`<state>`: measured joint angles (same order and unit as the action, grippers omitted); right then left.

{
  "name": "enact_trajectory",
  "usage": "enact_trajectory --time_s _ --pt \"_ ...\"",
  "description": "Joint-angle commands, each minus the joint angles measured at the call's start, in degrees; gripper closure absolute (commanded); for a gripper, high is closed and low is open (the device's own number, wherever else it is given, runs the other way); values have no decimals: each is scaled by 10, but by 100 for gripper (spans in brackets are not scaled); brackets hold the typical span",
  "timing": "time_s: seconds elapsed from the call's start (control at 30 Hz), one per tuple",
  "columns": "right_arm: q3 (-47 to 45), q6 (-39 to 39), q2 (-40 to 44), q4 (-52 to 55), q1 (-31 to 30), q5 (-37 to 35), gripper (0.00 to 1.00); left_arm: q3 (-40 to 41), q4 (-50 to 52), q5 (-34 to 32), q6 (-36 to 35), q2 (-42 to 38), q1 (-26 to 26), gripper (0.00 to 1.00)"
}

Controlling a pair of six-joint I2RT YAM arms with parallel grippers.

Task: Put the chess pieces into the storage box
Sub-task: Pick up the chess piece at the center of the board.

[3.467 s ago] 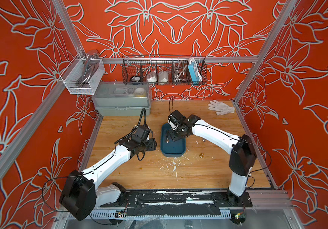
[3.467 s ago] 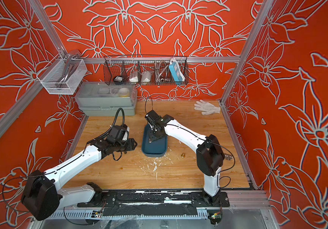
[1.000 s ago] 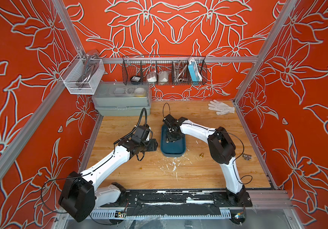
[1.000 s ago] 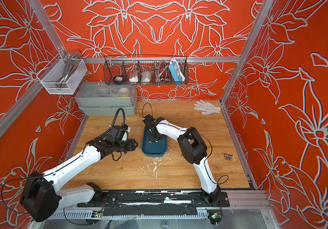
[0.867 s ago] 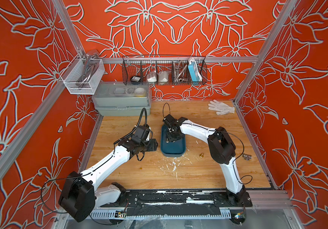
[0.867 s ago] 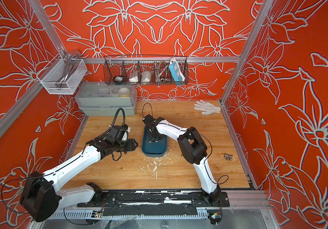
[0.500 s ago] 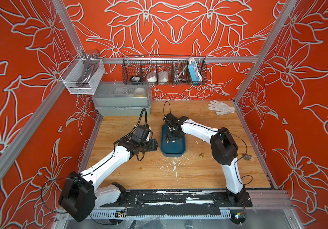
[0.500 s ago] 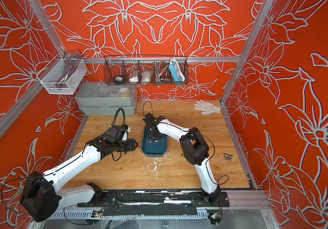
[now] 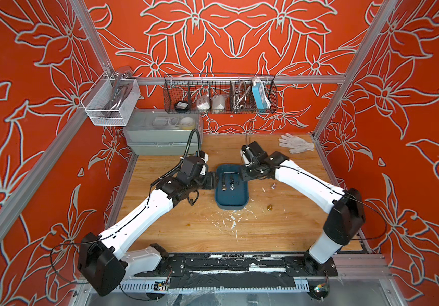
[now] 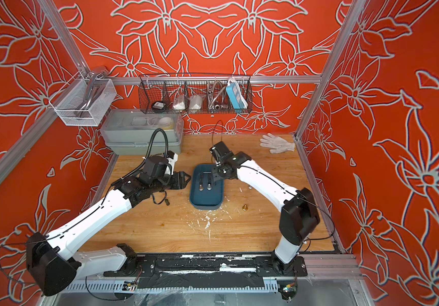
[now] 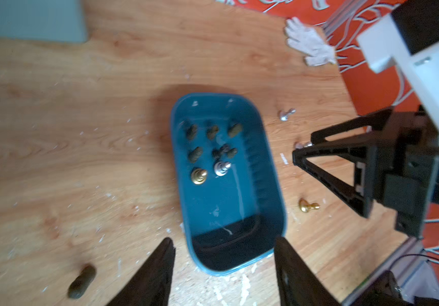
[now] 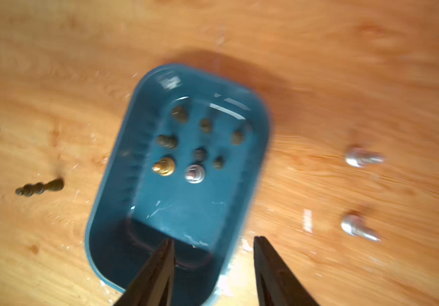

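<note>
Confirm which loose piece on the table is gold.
The gold piece off the box's near corner, on the right arm's side. The other loose ones in view are two silver pieces and a dark piece.

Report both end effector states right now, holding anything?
Left end effector: open, empty, beside the storage box.
Right end effector: open, empty, over the storage box's edge.

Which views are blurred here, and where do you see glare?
Right wrist view: motion blur smears the storage box and the silver chess pieces beside it; white glare streaks on its floor. Left wrist view: mildly soft. Both top views: sharp, evenly lit.
</note>
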<state>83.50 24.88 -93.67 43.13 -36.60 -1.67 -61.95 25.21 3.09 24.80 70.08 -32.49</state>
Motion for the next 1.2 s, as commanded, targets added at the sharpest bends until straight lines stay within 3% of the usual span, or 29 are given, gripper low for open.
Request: enact_trajectory --time_s 0.0,0.17,0.3,0.83,1.17 --pt "-49 -1 26 -1 71 -14 47 -51 18 -16 -41 43 -44 39" --pt "-107 -9 26 4 171 -40 45 -108 9 27 -67 125 -98 38" --pt "-112 -19 0 -16 207 -19 45 -129 8 47 -62 172 -115 38" --pt "90 -58 -228 5 216 31 44 -134 -7 47 -71 214 -116 37" --pt "114 -51 -272 15 214 9 63 -128 -5 35 -73 213 -116 37"
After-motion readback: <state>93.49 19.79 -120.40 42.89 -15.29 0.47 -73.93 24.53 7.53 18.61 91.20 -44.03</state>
